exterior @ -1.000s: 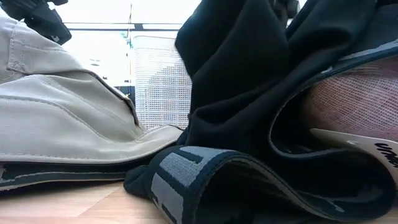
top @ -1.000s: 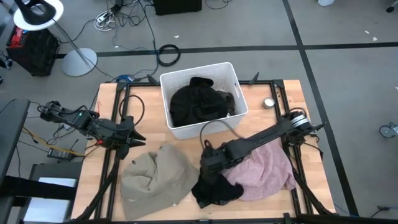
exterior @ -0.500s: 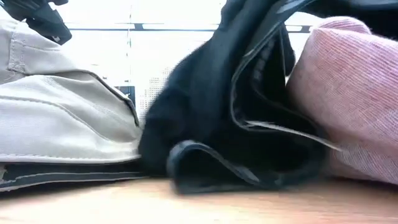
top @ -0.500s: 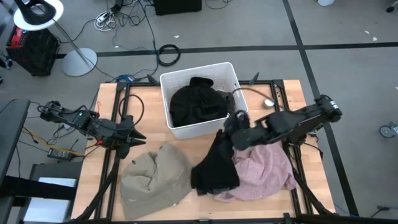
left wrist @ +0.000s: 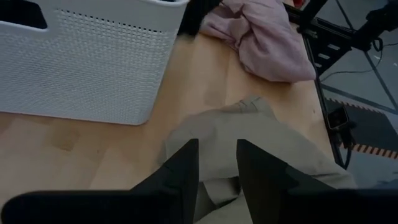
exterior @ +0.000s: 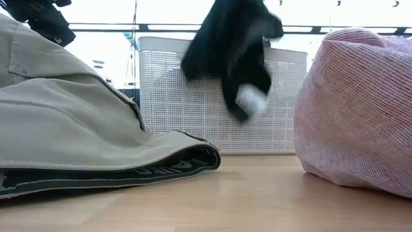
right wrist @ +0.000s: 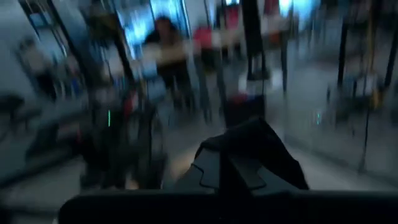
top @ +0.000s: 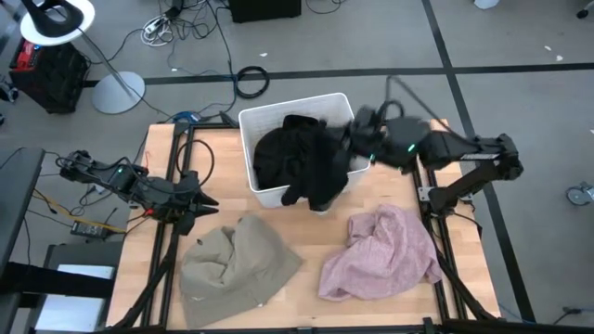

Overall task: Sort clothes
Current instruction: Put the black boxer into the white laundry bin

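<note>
We are in the middle of dropping a dark item into the bin: our right gripper (top: 365,130) hangs over the right rim of the white bin (top: 249,122), clamped, as far as the right wrist view lets us judge, on a black garment (top: 320,181) that trails from the fingers down over the bin's front wall, its lower end hanging outside above the table (top: 306,274); another black garment (top: 283,153) already lies inside the bin; the next move, we judge, calls for carrying the held piece further over the bin's middle so the dangling tail clears the front wall before the fingers part, or it may slide back out; our left gripper (top: 197,201) waits at the table's left side just above the beige garment (top: 237,264), its fingers (left wrist: 186,171) a little apart and holding nothing; the pink garment (top: 385,255) lies crumpled on the right part of the table, well apart from the beige one; of writing, we see only pale lettering on the dark band (exterior: 161,166) along the beige garment's lower edge in the low view, too small for us to read.
</note>
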Action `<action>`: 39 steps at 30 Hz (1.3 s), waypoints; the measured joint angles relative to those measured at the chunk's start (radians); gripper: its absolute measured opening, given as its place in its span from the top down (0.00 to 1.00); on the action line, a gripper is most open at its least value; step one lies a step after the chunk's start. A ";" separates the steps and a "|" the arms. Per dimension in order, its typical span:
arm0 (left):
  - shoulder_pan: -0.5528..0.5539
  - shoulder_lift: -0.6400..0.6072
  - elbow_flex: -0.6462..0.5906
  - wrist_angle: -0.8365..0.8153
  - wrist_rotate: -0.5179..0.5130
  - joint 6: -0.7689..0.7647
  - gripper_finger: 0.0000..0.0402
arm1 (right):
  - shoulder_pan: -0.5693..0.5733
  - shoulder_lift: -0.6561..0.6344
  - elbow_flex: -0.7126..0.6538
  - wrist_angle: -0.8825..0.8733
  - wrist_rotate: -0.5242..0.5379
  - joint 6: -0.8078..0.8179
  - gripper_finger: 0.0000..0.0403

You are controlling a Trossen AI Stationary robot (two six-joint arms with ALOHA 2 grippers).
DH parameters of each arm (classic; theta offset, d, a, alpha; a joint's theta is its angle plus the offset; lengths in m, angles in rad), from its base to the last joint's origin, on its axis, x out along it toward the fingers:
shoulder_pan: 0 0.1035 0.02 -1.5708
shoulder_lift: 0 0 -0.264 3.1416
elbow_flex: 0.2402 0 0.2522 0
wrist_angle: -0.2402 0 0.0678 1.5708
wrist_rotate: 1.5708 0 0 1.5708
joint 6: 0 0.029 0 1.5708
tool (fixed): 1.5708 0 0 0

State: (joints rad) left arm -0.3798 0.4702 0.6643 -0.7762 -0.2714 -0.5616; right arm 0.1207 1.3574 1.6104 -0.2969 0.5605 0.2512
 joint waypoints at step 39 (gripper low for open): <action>0.000 0.000 0.000 0.083 -0.076 -0.072 0.72 | -0.496 0.078 0.000 0.565 -0.598 -0.242 1.00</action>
State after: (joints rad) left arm -0.3798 0.4702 0.6643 -0.6933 -0.3474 -0.6334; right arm -0.3758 1.4357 1.6108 0.2677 -0.0380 0.0090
